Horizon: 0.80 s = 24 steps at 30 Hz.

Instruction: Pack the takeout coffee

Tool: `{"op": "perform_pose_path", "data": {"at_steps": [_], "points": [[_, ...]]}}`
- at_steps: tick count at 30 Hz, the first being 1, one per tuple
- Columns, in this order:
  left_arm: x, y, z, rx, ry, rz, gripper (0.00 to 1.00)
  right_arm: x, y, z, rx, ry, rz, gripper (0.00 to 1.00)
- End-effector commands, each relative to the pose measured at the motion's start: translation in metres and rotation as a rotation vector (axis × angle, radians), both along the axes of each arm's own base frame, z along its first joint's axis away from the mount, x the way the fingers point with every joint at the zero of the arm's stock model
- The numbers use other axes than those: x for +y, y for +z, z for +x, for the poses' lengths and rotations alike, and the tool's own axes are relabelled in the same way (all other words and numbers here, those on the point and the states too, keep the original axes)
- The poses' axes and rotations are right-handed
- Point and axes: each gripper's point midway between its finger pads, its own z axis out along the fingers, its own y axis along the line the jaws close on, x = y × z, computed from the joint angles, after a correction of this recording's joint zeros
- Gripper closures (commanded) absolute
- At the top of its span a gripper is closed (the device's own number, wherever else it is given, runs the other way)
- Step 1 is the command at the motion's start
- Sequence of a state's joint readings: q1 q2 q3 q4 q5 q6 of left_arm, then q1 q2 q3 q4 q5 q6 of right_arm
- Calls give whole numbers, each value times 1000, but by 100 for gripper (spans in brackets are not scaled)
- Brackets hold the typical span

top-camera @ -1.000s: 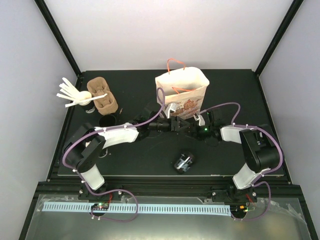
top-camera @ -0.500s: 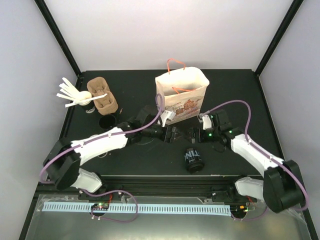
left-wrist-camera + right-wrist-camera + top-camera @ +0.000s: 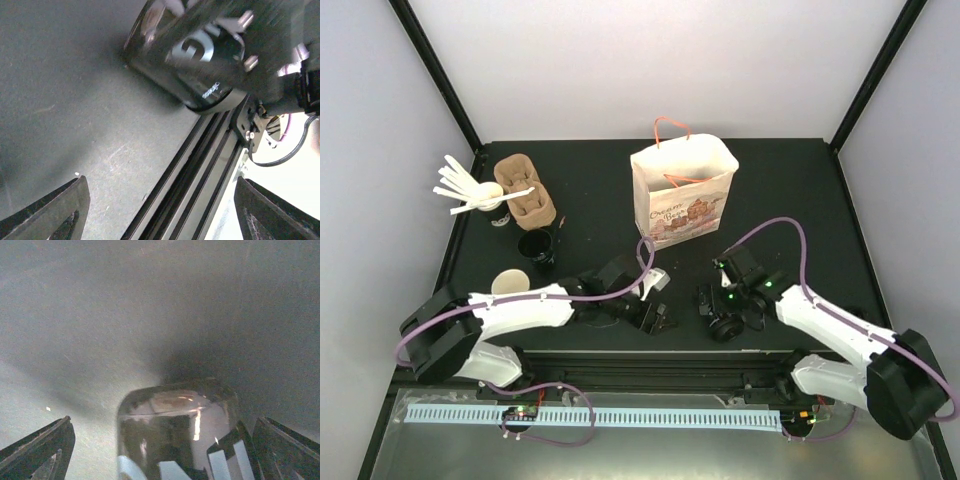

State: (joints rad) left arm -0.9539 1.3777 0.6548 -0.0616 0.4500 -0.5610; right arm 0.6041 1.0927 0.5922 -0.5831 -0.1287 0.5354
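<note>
A black takeout coffee cup [image 3: 726, 323] with white lettering lies on its side near the table's front edge. In the right wrist view that cup [image 3: 175, 440] lies between the wide-apart fingers of my right gripper [image 3: 162, 422], which stands open around it. From above, my right gripper [image 3: 716, 304] is low over the cup. My left gripper [image 3: 658, 318] is just left of it, open and empty. The left wrist view shows the cup [image 3: 190, 55] beyond the left gripper [image 3: 161, 182], over the table edge. The printed paper bag [image 3: 682, 195] stands upright behind.
At the left stand an upright black cup [image 3: 537, 245] and a cup showing its tan inside [image 3: 510, 284]. Behind them are a brown pulp carrier [image 3: 525, 190] and a cup of white stirrers [image 3: 492, 205]. The table's front rail [image 3: 200, 165] runs right under the grippers.
Both arms have swung from in front of the bag down to the front edge, and both grippers have opened. The fallen cup has shifted a little to the right.
</note>
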Motion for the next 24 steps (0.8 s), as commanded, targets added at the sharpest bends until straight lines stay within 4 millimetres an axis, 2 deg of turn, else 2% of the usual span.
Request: {"op": "perform_pose_path", "data": {"at_steps": [1, 3, 5, 10, 16, 24], "points": [[-14, 32, 7, -109, 1, -98, 18, -14, -14, -10, 32, -54, -166, 0], [-18, 33, 0, -133, -21, -93, 17, -13, -18, -16, 53, -47, -184, 0], [-23, 33, -7, -162, -38, -84, 17, -9, -22, -21, 76, -38, -168, 5], [-36, 22, -23, -221, -49, -35, 16, 4, -19, -23, 92, -13, -121, 24], [-45, 13, -26, -258, -36, 1, 14, 18, -6, -19, 88, 29, -78, 25], [-39, 24, -24, -345, 30, -28, 8, 49, 12, -11, 136, 9, 52, 25]]}}
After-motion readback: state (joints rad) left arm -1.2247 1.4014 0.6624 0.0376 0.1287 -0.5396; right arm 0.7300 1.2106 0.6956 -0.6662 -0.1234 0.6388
